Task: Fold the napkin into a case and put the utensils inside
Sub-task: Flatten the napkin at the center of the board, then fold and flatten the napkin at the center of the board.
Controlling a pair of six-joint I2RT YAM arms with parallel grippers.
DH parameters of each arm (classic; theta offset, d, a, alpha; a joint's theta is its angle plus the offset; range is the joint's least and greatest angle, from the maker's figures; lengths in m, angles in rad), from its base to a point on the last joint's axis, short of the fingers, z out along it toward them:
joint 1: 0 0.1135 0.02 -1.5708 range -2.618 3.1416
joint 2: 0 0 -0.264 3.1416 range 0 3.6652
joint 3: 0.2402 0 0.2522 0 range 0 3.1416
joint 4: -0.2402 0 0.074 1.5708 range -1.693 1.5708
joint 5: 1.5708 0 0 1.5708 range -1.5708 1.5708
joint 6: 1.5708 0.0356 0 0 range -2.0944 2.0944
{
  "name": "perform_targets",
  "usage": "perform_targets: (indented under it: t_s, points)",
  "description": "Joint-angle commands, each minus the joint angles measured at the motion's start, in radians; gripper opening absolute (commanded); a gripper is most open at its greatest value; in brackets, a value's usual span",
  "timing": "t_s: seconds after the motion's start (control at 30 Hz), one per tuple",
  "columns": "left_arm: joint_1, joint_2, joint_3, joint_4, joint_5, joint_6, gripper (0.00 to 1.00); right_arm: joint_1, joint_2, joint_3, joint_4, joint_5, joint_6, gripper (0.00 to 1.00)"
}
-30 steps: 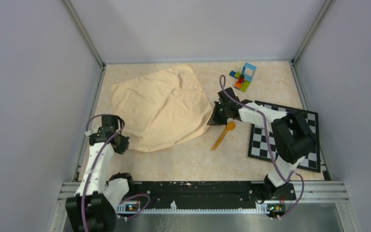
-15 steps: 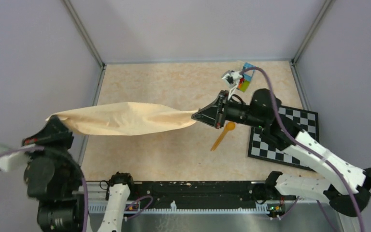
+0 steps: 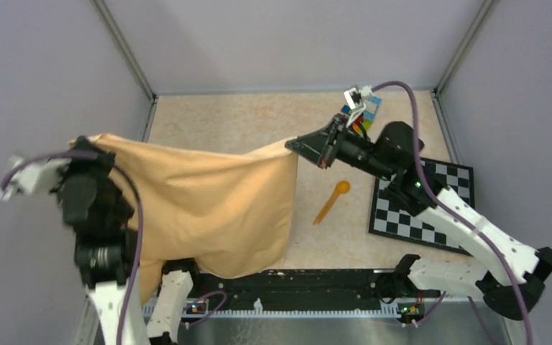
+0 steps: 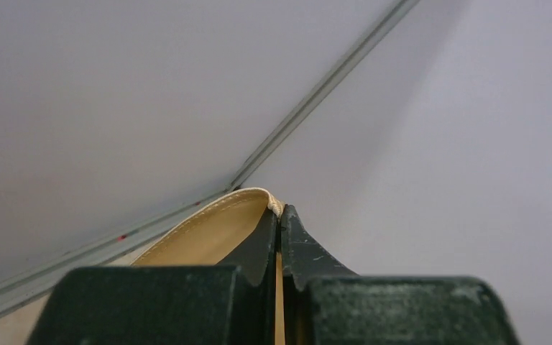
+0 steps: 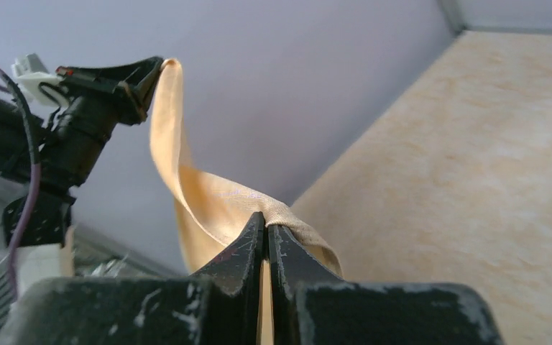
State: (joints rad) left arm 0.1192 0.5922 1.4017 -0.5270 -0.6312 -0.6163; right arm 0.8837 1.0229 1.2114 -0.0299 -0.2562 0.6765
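Left claw (image 4: 279, 218): jaws closed, tips pinched on a hemmed corner of the napkin (image 3: 215, 198). This claw is raised well above the table (image 3: 259, 115) at the left side, close to the left wall.

Right claw (image 5: 266, 228): jaws closed, gripping another part of the napkin's edge between the tips. It is held up over the right half of the table and points left, toward the other claw.

Napkin: lifted and carried by both claws. It hangs between them as one broad sheet, and its top edge sags a little in the middle. In the top view the lower edge drapes toward the near rail by the left arm's base. Whether it touches the table cannot be told. It is open cloth, not folded into a case.

Spoon (image 3: 330, 203): orange, lying flat on the table, right of the hanging cloth and apart from it. It is below the right claw in the top view. Its bowl is at the far end.

Board (image 3: 420, 208): checkered, flat on the right of the table, partly covered by the right arm, near the spoon.

Bricks (image 3: 372, 103): coloured, at the far right of the table, partly hidden behind the right wrist.
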Motion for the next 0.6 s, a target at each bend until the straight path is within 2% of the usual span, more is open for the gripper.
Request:
perform_targets:
  t_s: [0.0,0.13,0.27,0.4,0.57]
  points:
    - [-0.005,0.204,-0.207,0.258,0.068,0.058,0.0,-0.192,0.161,-0.048,0.057,0.014,0.099,0.0]
    - [-0.005,0.433,-0.322,0.508,0.127,0.074,0.0,-0.318,0.395,-0.039,0.183,-0.056,0.14,0.0]
    - [0.002,0.706,-0.307,0.687,0.247,0.074,0.0,-0.38,0.662,0.082,0.241,-0.074,0.104,0.0]
    - [0.025,0.959,-0.244,0.752,0.361,0.048,0.0,-0.428,0.947,0.251,0.248,-0.16,0.086,0.0]
    - [0.03,1.203,-0.119,0.763,0.482,0.087,0.0,-0.469,1.181,0.486,0.184,-0.246,0.037,0.0]
